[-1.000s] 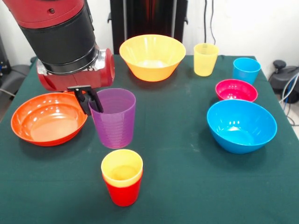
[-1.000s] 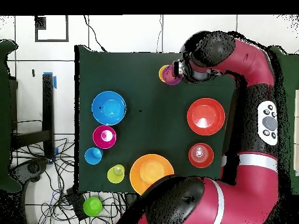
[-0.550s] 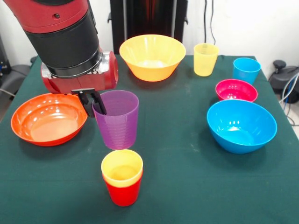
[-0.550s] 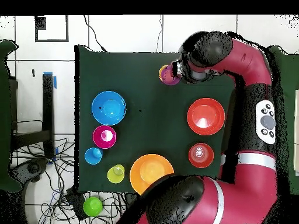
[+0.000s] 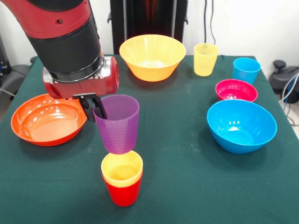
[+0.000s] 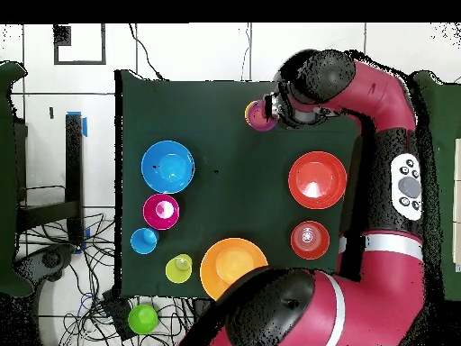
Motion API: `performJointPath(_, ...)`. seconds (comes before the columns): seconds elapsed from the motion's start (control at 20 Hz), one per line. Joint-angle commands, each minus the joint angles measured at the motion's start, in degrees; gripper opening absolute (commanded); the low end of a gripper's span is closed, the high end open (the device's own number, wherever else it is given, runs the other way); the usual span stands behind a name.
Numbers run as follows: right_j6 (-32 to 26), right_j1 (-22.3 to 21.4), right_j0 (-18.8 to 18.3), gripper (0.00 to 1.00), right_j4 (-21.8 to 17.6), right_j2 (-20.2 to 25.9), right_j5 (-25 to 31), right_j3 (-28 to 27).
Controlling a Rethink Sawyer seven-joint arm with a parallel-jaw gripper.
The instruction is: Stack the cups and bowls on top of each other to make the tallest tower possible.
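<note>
Purple cup point(image 5: 117, 123): pinched by its rim in gripper point(image 5: 96, 108), one finger inside, held directly above yellow-orange cup point(image 5: 122, 169) nested in red cup point(image 5: 122, 193). Bowls apart on green table point(image 5: 187, 177).

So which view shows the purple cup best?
The front view: the purple cup hangs whole in the gripper, just above the yellow cup. Overhead, much of its rim and inside shows, but not all, beside the arm.
</note>
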Motion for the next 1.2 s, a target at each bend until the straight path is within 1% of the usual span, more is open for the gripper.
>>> performJointPath(0.05,-17.95,1.72,0.02,0.00,-4.64,5.77,-0.51,-1.66)
performJointPath(0.35,-19.03,1.64,-0.58,0.00,-4.97,6.36,-0.05,-1.78)
performJointPath(0.65,-18.43,1.56,-0.76,0.00,-5.24,6.84,-2.22,-0.12)
performJointPath(0.8,-18.36,1.77,-0.93,0.00,-5.63,7.13,-2.51,-0.23)
performJointPath(0.9,-18.60,1.32,-1.27,0.00,-5.79,7.25,-3.34,0.94)
performJointPath(1.15,-19.68,2.02,-1.13,0.00,-6.58,7.71,-2.60,-1.02)
performJointPath(1.2,-19.61,2.14,-1.47,0.00,-6.52,7.68,-3.48,-0.17)
